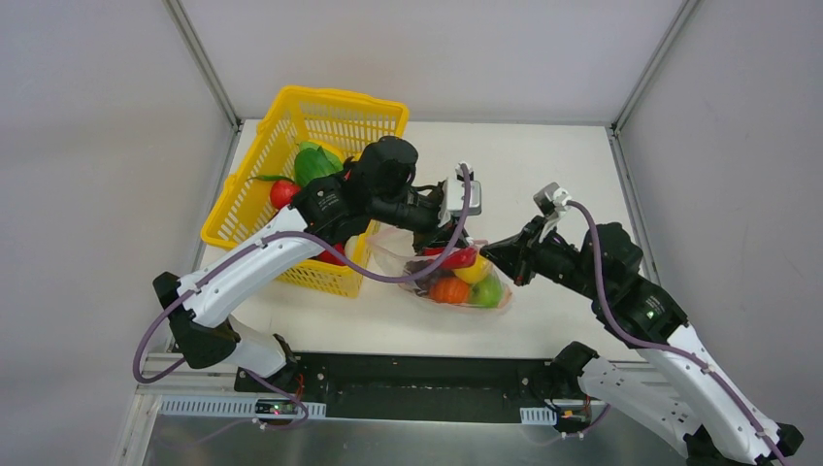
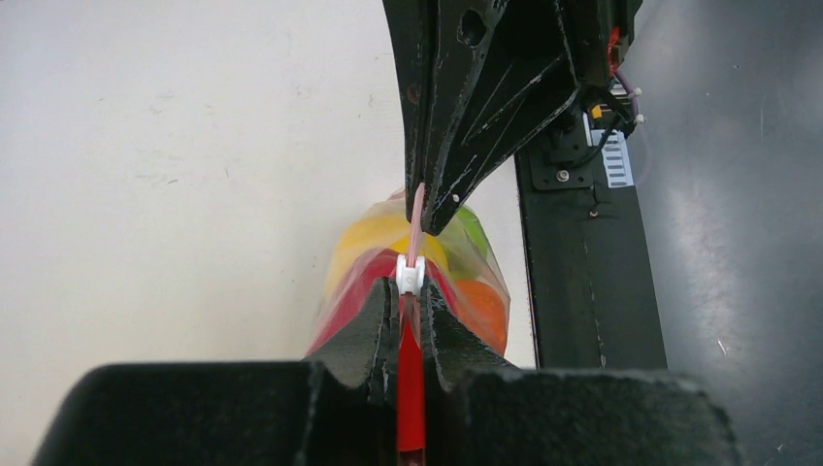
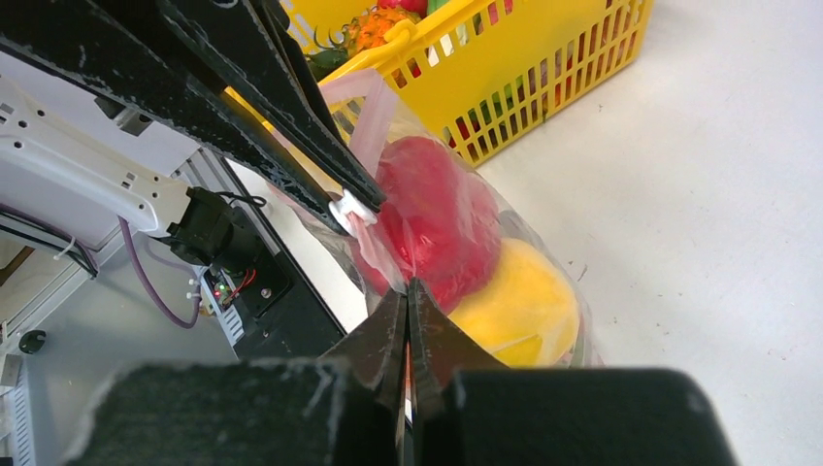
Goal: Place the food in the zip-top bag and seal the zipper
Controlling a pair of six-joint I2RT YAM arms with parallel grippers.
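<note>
The zip-top bag (image 1: pixel 456 286) lies on the white table (image 1: pixel 543 175), just in front of the arms and close beside the yellow basket (image 1: pixel 243 214). Through its clear plastic the food (image 3: pixel 432 218) shows: a red piece pressed against a yellow one, with an orange one and a green one lower down in the top view. The zipper (image 2: pixel 415 228) is stretched into a taut pink-red line between the two grippers, lifted above the bulk of the bag. A white slider (image 2: pixel 411 275) sits on that strip right at the tips of the left gripper (image 2: pixel 410 296), whose fingers are closed tightly with the strip pinched between them. The right gripper (image 3: pixel 408 296) is likewise clamped down on the strip a little farther along, its fingers meeting with no visible gap (how much of the mouth is sealed cannot be told). The two grippers face each other, near but not touching. More toy produce, green and red, sits inside the basket behind the left arm.
</note>
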